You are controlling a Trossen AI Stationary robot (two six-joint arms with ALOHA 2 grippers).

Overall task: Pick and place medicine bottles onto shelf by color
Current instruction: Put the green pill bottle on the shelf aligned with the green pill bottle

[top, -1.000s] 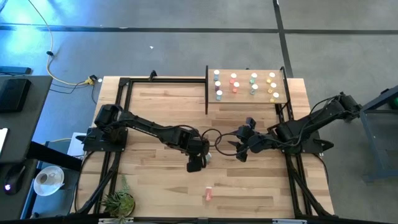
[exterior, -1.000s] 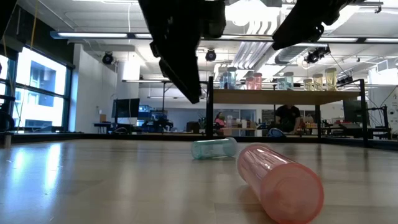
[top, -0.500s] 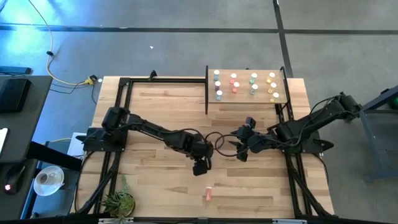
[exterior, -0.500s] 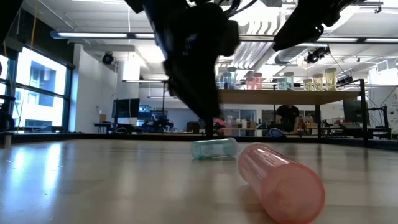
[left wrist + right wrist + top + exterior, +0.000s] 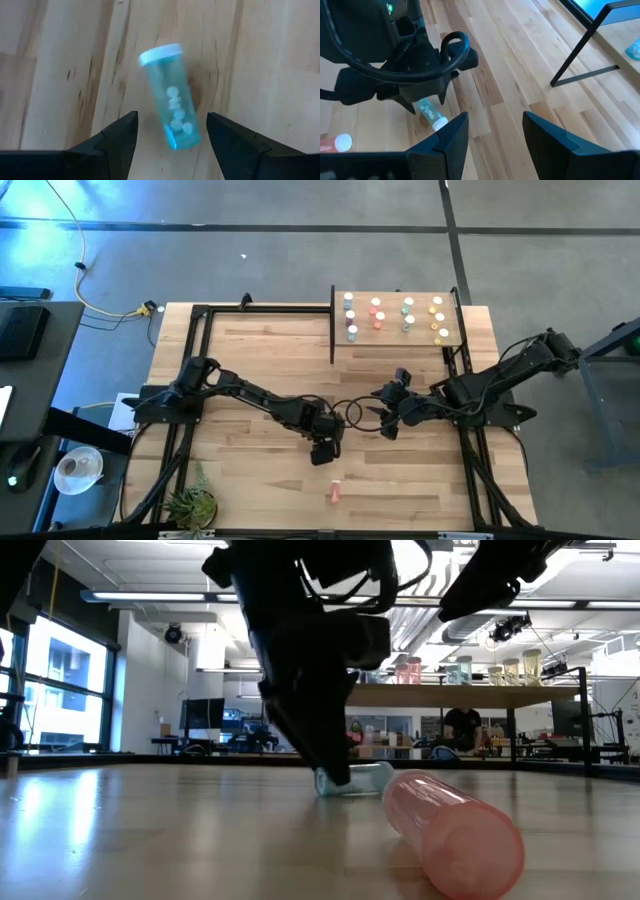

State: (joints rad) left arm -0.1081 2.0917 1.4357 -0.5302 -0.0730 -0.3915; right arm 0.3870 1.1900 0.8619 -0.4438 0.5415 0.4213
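Because the teal bottle [image 5: 170, 95] is lying on its side on the table [image 5: 250, 350], well in front of the shelf [image 5: 395, 340], you are lowering the left claw [image 5: 170, 137] with fingers spread to straddle it. Beside it, the right claw [image 5: 492, 132] is waiting, parted and holding nothing.

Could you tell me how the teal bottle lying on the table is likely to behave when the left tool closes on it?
The teal bottle lies on its side, so it may roll if nudged off-centre. It holds only a few pills, so it is probably light. Its smooth plastic wall could slip between the open left tool's fingers.
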